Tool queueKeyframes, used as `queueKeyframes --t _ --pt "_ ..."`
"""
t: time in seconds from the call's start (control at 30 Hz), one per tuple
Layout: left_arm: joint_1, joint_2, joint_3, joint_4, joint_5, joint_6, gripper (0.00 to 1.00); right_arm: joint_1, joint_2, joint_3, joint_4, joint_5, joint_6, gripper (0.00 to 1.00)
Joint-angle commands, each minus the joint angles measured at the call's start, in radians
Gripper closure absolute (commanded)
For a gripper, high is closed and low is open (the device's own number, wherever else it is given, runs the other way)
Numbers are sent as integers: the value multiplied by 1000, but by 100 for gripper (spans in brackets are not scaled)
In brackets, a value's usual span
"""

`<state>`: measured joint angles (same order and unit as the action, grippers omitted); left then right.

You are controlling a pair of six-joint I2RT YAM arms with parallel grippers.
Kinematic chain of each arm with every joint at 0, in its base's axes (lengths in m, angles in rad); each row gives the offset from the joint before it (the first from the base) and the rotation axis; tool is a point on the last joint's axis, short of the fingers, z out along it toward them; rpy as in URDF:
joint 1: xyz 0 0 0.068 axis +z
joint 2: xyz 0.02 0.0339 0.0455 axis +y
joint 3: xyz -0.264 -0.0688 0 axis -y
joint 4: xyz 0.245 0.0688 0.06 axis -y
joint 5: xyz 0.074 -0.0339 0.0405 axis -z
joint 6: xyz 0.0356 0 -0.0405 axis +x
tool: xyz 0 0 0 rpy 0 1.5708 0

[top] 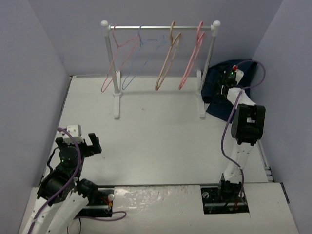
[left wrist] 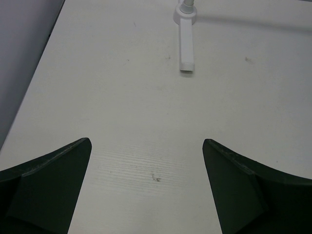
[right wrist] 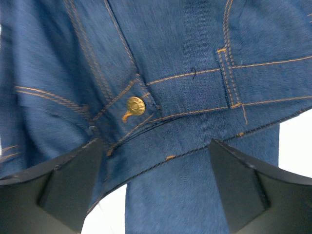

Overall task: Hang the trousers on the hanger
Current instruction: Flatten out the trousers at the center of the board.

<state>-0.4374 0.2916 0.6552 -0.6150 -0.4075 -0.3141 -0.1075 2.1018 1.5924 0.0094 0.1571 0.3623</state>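
Note:
The dark navy trousers (top: 220, 95) lie crumpled at the far right of the table, by the rack's right foot. My right gripper (top: 228, 80) hovers over them, jaws open. In the right wrist view the waistband with its brass button (right wrist: 135, 106) fills the frame, and the open fingers (right wrist: 73, 180) straddle the waistband edge without closing on it. The tan hanger (top: 168, 58) hangs on the rail, third from the left. My left gripper (top: 79, 141) is open and empty at the near left; in the left wrist view its fingers (left wrist: 48, 180) stand wide over bare table.
A white clothes rack (top: 161, 28) stands at the back with two pink hangers (top: 117, 58) (top: 191, 61) and a light-blue one (top: 139, 58). Its left foot (left wrist: 186, 46) shows ahead of my left gripper. Lilac walls close in on both sides.

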Motion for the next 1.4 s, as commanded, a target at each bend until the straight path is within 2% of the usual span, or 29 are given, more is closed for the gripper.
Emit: queueKeyframes --t 0.0,0.13,0.33,0.5,0.73,0.8,0.97,1.1,1.23,1.37 --pt "5 35 14 76 9 28 3 -22 59 102 97 -30 -87 18" --pt "5 42 12 79 15 30 3 -24 135 163 114 -51 -179 22" --pt "5 52 7 87 18 33 3 -38 185 177 169 -109 -216 29" --pt "5 61 7 87 19 33 3 -43 208 180 176 -151 -232 42" --pt "5 62 7 90 26 37 3 -44 174 172 177 -201 -249 93" --pt "5 58 8 90 29 38 3 -43 135 168 178 -197 -250 100" --pt "5 48 12 90 39 46 3 -32 -75 125 155 -70 -197 100" --pt "5 28 16 87 45 46 3 5 -316 51 69 47 -140 100" --pt "5 -13 21 84 41 13 3 95 -551 2 -107 160 -114 100" --pt "5 -37 51 103 95 -68 3 292 -721 -60 -240 282 -71 100"
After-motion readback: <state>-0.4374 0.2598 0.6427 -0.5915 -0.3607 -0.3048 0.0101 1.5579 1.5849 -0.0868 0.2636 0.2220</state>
